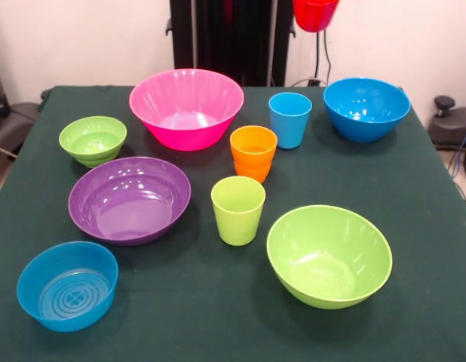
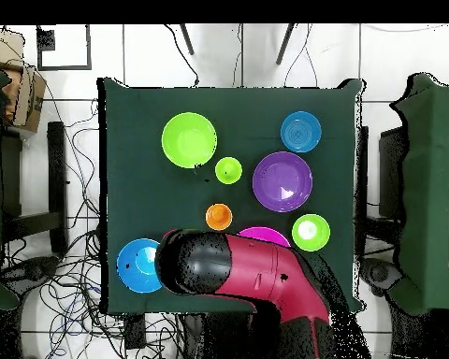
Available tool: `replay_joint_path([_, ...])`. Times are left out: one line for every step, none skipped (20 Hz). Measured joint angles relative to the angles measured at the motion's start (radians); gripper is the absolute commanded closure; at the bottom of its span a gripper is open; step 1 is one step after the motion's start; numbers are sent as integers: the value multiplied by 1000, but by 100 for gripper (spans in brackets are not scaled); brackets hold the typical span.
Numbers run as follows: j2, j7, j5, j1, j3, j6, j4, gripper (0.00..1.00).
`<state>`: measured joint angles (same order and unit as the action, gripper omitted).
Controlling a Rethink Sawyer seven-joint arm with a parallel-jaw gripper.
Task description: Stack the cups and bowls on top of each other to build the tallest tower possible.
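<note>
Red cup in the air, no tower yet

The red cup hangs high at the 12 o'clock edge of the front view. The tool is hidden, so its grip I cannot tell. If it slips, it may fall on the large blue bowl or the light blue cup on the table.

The red and black arm reaches out from the base over the table's edge; its tool is hidden.

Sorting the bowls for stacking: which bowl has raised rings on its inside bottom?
The small blue bowl at the table's front left corner in the front view; the other bowls' insides look smooth.
</note>
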<state>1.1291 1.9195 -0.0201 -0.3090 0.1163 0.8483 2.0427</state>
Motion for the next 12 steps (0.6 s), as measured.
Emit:
replay_joint_path([8, -7, 4, -18, 23, 0, 4, 100])
replay_joint_path([12, -10, 8, -27, 34, 0, 6, 100])
replay_joint_path([15, -13, 12, -33, 41, 0, 7, 100])
replay_joint_path([18, -16, 16, -39, 48, 0, 8, 100])
replay_joint_path([22, -19, 22, -47, 56, 0, 8, 100])
replay_joint_path([26, -24, 33, -61, 71, 0, 10, 100])
replay_joint_path([29, -27, 41, -70, 82, 0, 11, 100])
replay_joint_path([30, -29, 47, -78, 90, 0, 13, 100])
replay_joint_path([32, -32, 54, -93, 104, -1, 17, 100])
replay_joint_path([32, -32, 58, -102, 112, -4, 20, 100])
replay_joint_path([33, -32, 60, -110, 118, -6, 24, 100])
replay_joint_path([33, -32, 64, -125, 130, -16, 31, 100])
